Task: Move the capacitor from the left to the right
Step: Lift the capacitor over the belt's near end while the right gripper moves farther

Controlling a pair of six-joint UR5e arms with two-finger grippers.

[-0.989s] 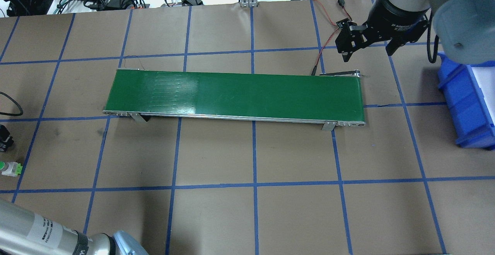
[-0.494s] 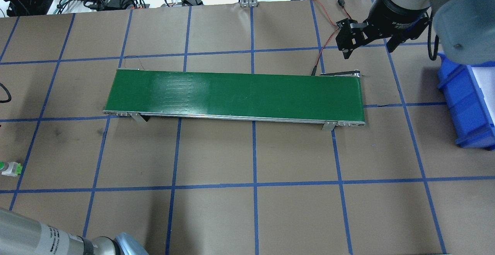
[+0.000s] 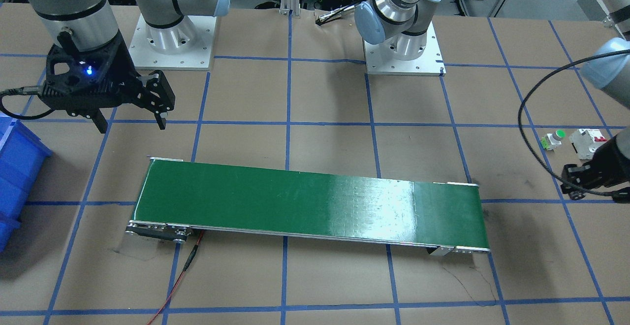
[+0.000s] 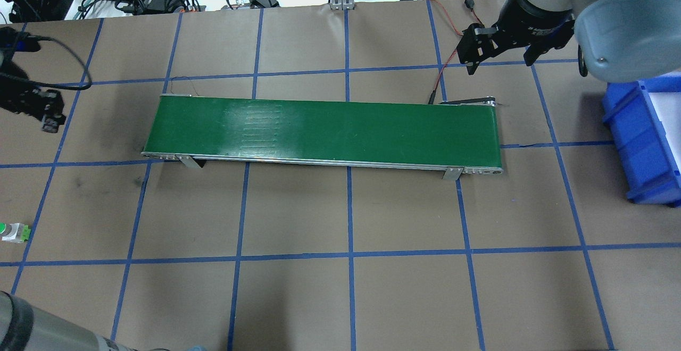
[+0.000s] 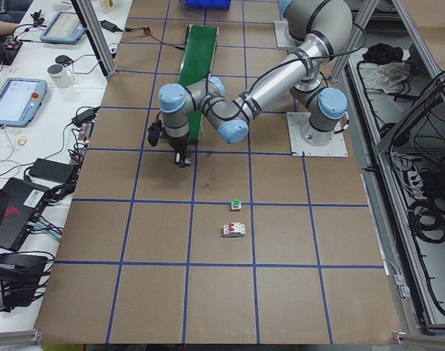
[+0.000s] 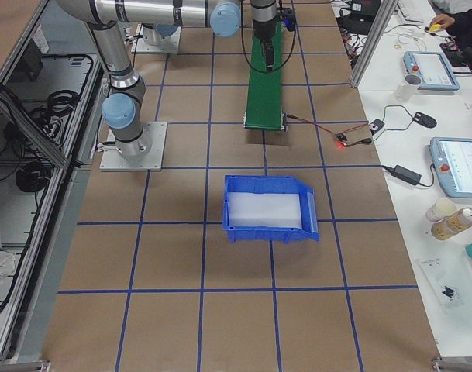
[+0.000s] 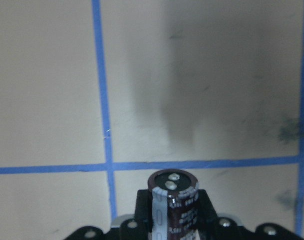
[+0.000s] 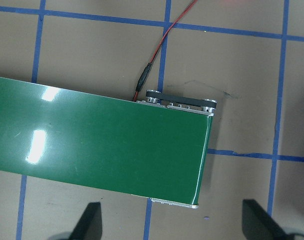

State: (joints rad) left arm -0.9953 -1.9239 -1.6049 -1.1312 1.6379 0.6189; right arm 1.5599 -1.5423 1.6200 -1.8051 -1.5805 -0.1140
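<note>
Plainly, the left gripper [image 4: 49, 119] is pinching the capacitor [image 7: 174, 202]; the left wrist view shows the dark brown cylinder clamped between the black fingers [image 7: 143, 210], its pale stripe and print towards the camera and its end with two silver studs pointing out over the brown worktop [image 7: 52, 75], close to a crossing of blue tape lines [image 7: 108, 165]. In the overhead view this gripper hangs at nine o'clock from the green belt [image 4: 324, 130], apart from the belt's left end. In the front-facing view a green-capped push button [image 3: 553, 139] and a white breaker [image 3: 585, 143] lie side by side on the worktop at about twelve o'clock from it. The right gripper [image 4: 499, 64] is spread wide and holds nothing; seen from overhead it hovers at one o'clock from the belt, just past the far corner of its right end. A blue bin [image 4: 638, 143] stands at three o'clock from the belt.
</note>
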